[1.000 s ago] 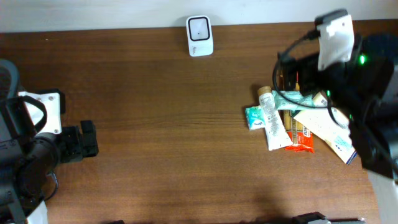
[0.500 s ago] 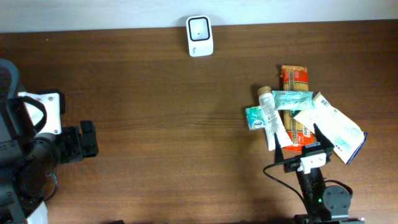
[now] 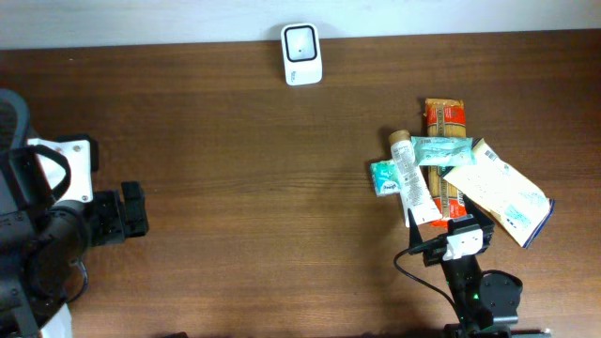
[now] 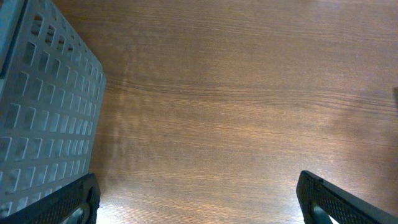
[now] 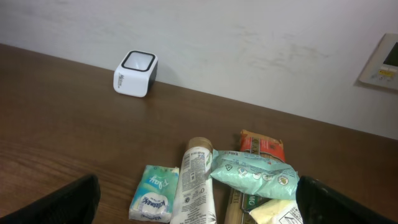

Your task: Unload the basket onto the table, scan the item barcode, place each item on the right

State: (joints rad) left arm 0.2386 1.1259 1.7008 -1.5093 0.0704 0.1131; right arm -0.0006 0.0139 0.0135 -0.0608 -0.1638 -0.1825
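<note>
The white barcode scanner point(image 3: 301, 41) stands at the table's far edge, also in the right wrist view as the scanner point(image 5: 135, 73). A pile of items lies at the right: a tissue pack point(image 3: 383, 176), a white tube point(image 3: 413, 183), a teal packet point(image 3: 441, 150), a long orange-red package point(image 3: 443, 117) and a cream bag point(image 3: 498, 192). My right gripper point(image 3: 449, 227) sits open just in front of the pile, holding nothing. Its wrist view shows the tube point(image 5: 196, 183), tissue pack point(image 5: 152, 194) and teal packet point(image 5: 255, 174) ahead of the right gripper point(image 5: 199, 210). My left gripper point(image 3: 139, 208) is open over bare wood at the far left.
A white slotted basket point(image 4: 43, 118) lies just left of my left gripper point(image 4: 199, 208). A pale wall point(image 5: 249, 43) rises behind the table's far edge. Bare brown wood point(image 3: 254, 188) spans the stretch between the arms.
The right arm has swung from high over the pile's far right down to the near side of it, then edged slightly left. The left arm has not moved.
</note>
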